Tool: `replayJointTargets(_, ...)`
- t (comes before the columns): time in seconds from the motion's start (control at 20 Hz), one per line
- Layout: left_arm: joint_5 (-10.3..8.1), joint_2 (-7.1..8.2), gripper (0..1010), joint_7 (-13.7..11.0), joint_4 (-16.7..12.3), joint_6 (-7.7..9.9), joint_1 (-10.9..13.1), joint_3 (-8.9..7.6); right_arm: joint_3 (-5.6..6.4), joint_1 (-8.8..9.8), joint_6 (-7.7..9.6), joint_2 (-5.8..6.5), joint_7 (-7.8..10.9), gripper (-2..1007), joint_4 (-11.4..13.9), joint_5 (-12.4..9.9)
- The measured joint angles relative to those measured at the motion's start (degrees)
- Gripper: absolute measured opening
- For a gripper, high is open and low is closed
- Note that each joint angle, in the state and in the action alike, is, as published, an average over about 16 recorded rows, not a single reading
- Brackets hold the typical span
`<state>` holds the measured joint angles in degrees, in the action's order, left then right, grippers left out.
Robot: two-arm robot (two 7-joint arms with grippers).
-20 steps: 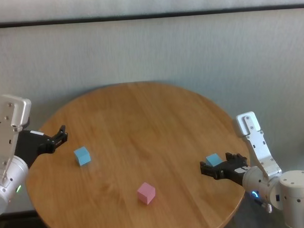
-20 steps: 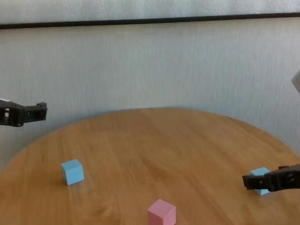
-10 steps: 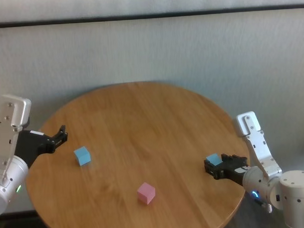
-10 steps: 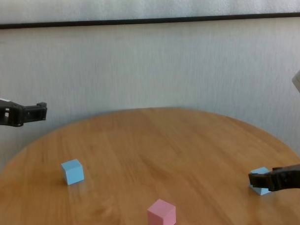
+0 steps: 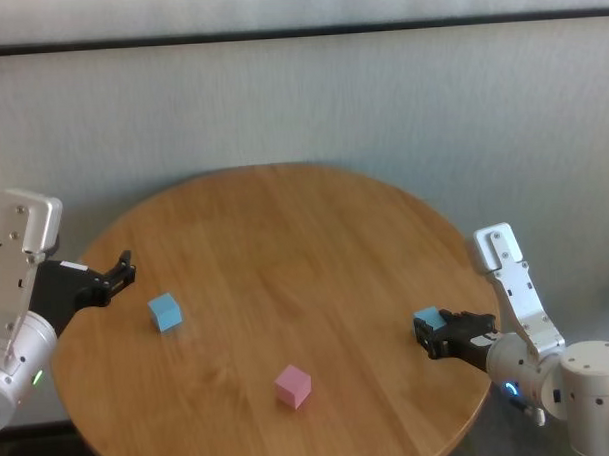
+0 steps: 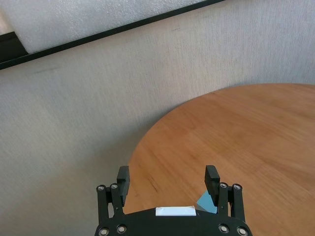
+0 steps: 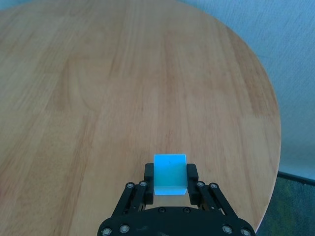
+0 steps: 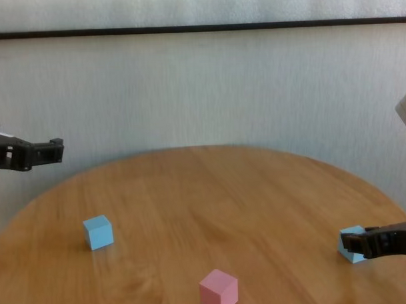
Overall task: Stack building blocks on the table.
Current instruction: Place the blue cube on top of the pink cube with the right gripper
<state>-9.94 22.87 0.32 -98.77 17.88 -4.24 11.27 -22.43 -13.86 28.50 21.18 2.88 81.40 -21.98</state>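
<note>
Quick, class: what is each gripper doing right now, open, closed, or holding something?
Left gripper: open, holding nothing, at the table's left edge.
Right gripper: closed on a light blue block near the right edge.

The right gripper's [image 8: 356, 243] fingers [image 7: 191, 173] cover both sides of a blue block [image 7: 170, 174]. In the left wrist view, another blue block [image 6: 205, 202] shows only one corner behind a finger.
</note>
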Motion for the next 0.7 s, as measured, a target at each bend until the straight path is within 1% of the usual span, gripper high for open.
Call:
replayJointTargets(0.15,0.0,0.0,999,0.0,0.0,0.0,0.0,0.0,-0.27,-0.02,-0.57,0.25,0.74,367,0.29,0.37)
replayJointTargets(0.3,0.0,0.0,999,0.0,0.0,0.0,0.0,0.0,-0.89,-0.21,-1.95,0.84,2.47,366,0.78,1.05)
replayJointTargets(0.45,0.0,0.0,999,0.0,0.0,0.0,0.0,0.0,-1.77,-0.65,-3.88,1.7,5.14,366,1.35,1.85)
replayJointTargets(0.7,0.0,0.0,999,0.0,0.0,0.0,0.0,0.0,-3.87,-2.26,-7.39,3.51,11.1,366,2.38,3.51)
